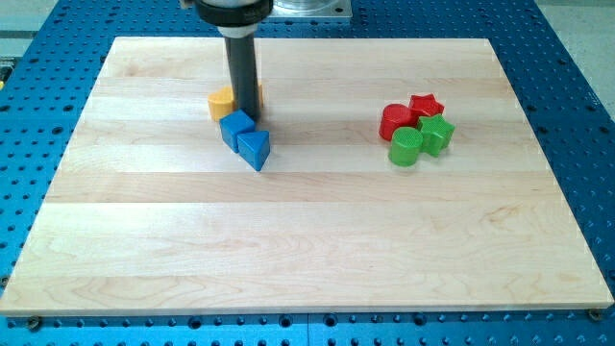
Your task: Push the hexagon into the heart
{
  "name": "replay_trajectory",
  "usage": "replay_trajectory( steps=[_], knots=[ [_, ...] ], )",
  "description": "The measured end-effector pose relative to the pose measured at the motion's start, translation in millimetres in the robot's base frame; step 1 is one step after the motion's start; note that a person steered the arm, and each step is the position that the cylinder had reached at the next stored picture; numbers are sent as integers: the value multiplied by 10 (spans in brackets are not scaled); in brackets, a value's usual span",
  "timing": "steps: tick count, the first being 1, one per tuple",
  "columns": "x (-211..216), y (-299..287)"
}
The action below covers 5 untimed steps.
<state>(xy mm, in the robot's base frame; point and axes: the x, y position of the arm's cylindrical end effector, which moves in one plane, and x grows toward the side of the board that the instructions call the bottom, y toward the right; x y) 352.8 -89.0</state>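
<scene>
A yellow heart point(221, 102) lies near the view's top, left of centre. A second yellow block point(258, 94), probably the hexagon, peeks out on the right side of the rod and is mostly hidden by it. My tip point(243, 117) stands between the two yellow blocks, just right of the heart and at the upper edge of a blue cube point(235, 127). I cannot tell whether the tip touches the hexagon.
A blue triangle point(255, 148) lies against the blue cube's lower right. At the view's right sits a tight cluster: a red star point(425, 104), a rounded red block point(394, 121), a green cylinder point(405, 147) and a green block point(438, 134).
</scene>
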Motion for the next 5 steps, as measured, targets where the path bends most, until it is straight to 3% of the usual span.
replay_trajectory(
  steps=[1, 2, 3, 4, 5],
  knots=[
    [4, -228],
    [125, -87],
    [-11, -670],
    [21, -690],
    [110, 76]
  ],
)
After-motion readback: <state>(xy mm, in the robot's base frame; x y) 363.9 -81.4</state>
